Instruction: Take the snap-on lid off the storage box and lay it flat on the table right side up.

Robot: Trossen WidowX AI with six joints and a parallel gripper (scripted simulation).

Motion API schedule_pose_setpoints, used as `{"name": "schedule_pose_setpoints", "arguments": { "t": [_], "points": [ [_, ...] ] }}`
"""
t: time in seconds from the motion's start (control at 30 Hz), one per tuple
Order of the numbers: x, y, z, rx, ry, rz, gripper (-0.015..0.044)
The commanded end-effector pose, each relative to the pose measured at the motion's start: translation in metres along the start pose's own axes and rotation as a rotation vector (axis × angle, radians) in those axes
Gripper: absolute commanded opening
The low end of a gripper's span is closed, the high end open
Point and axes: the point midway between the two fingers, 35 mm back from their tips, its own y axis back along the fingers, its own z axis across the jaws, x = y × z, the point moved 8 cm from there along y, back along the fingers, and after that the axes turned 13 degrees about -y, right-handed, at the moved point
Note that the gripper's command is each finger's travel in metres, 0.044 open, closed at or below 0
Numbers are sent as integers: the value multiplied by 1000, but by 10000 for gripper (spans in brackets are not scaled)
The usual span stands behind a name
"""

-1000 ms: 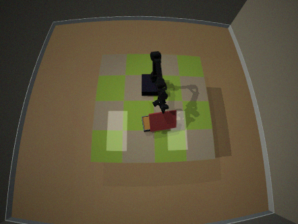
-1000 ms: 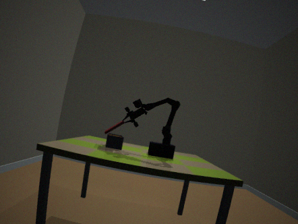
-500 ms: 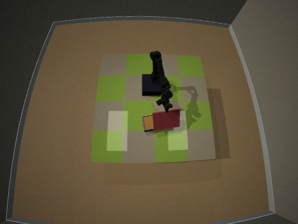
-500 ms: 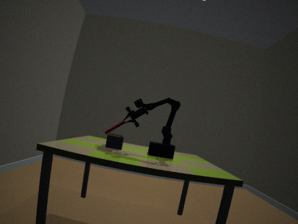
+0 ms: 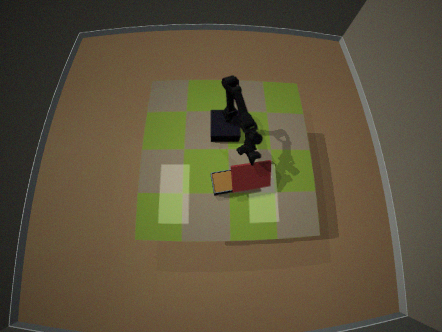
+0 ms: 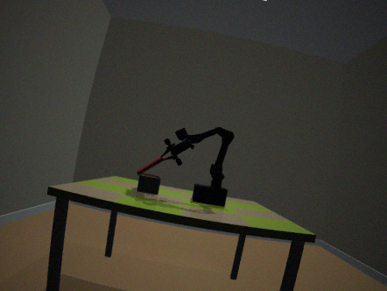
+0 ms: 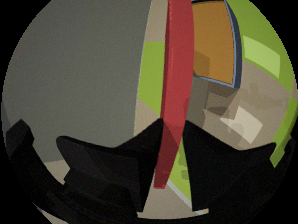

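One red lid [image 5: 251,176] [image 6: 150,166] [image 7: 177,65] tilted in end effector [image 5: 253,161] [image 6: 162,157] [image 7: 172,124].

Table: checkered top [image 5: 160,130] [image 6: 96,197] in lime green and greyish beige, dark edge, four dark legs.
Walls: plain, dull grey-brown [image 5: 405,100] [image 6: 197,88].
Skirting: grey strip [image 5: 397,200] [image 6: 26,211] along the wall foot.
Floor: plain orange-tan [image 5: 90,280] [image 6: 175,259].
Light: dim; pale rectangular patches on the tabletop, table shadow across the floor.
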Motion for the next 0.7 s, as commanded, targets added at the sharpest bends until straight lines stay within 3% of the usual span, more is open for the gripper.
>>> {"name": "schedule_pose_setpoints", "arguments": {
  "t": [0.0,0.67],
  "points": [
    [7,1,0,-8,-5,0,0],
    [45,5,-12,-7,-8,2,0]
  ]
}}
